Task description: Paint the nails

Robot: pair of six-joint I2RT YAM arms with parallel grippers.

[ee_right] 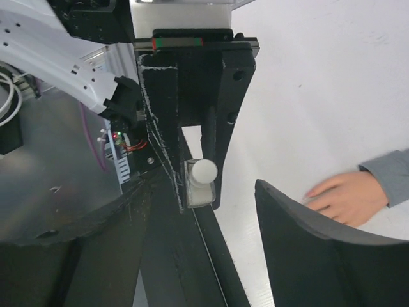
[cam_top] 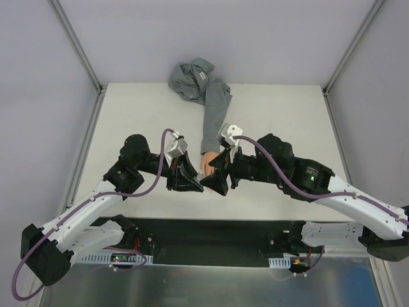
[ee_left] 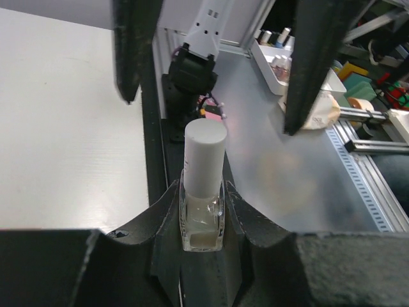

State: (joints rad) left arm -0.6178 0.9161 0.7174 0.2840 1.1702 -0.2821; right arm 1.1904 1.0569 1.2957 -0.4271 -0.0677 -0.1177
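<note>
left fingers (ee_left: 163,220) grip clear bottle (ee_left: 203,220), white cap (ee_left: 204,150) on | right fingers (ee_right: 307,246) spread apart near cap

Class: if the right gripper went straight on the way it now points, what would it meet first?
Most likely the white cap of the small bottle clamped in the left gripper. The right gripper is open and faces it, though depth is unclear.

place: robotics lab | enclosure: pale panel walls (cam_top: 211,38) on silver aluminium frame posts (cam_top: 77,45) around white flat table (cam_top: 281,115) | bench beside: perforated silver aluminium rail (ee_left: 361,185), white plastic tray of small bottles (ee_left: 265,67), tan tape roll (ee_left: 362,105) | wiring: exposed circuit board with green light (cam_top: 117,258)
</note>
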